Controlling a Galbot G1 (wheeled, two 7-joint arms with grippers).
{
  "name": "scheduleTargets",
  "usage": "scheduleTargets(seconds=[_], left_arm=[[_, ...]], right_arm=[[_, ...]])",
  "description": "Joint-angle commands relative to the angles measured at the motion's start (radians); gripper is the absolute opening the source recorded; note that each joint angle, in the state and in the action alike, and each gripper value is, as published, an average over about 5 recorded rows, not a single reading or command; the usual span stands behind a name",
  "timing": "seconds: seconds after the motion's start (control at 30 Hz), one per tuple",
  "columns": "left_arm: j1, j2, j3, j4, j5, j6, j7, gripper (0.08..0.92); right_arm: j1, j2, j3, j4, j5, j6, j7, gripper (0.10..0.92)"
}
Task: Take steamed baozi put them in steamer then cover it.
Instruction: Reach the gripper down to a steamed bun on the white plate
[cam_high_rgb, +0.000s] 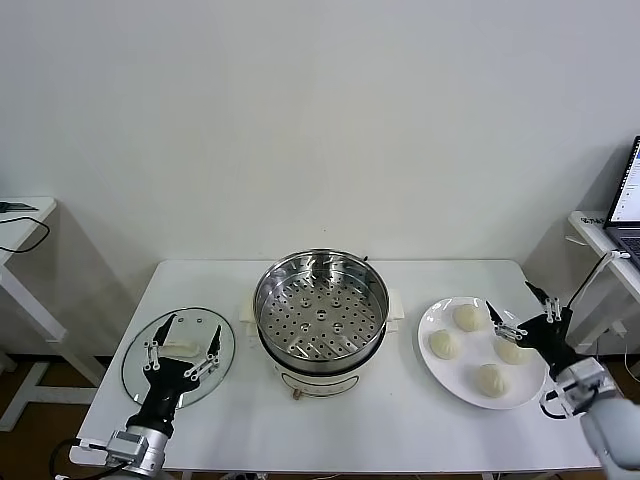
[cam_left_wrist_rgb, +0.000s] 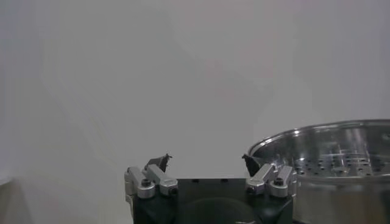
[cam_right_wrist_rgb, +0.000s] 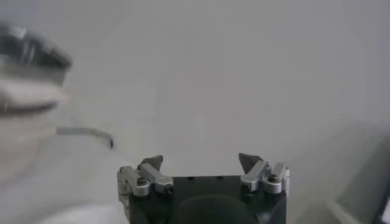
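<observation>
Baozi (cam_high_rgb: 466, 317): four on white plate (cam_high_rgb: 432, 326) right of empty steamer (cam_high_rgb: 320, 308), lid (cam_high_rgb: 178, 357) left; right hand (cam_high_rgb: 522, 313) and left hand (cam_high_rgb: 184, 336) wide, empty; soft dough likely to dent or slip if over-squeezed.

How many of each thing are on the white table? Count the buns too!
Steamed baozi: 4
White plate under the buns: 1
Steamer: 1
Glass cover: 1
Total: 7 things on the white table
</observation>
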Motion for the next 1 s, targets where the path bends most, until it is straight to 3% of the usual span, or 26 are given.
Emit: scheduleTargets(seconds=[0.03,0.2,0.43,0.67,1.0], left_arm=[[0.001,0.003,0.005,-0.004,0.000,-0.001,0.000,0.823],[0.002,0.002,0.008,-0.007,0.000,0.000,-0.002,0.823],[0.003,-0.008,0.004,-0.003,0.001,-0.003,-0.003,0.823],[0.003,-0.019,-0.002,-0.003,0.001,-0.002,-0.005,0.823],[0.012,-0.024,-0.004,-0.012,0.002,-0.002,-0.007,0.823]], right_arm=[[0.333,-0.323,-0.340,-0.143,-0.221,-0.099,-0.326,0.823],[0.728,-0.340,-0.713,-0.234,-0.227,-0.128,-0.536,0.823],[1.205,-0.214,-1.160,-0.414,-0.270,-0.151,-0.757,0.823],[1.324,-0.104,-1.297,-0.521,-0.318,-0.157,-0.817,0.823],[1.283,0.019,-1.270,-0.651,-0.344,-0.163,-0.785,0.823]])
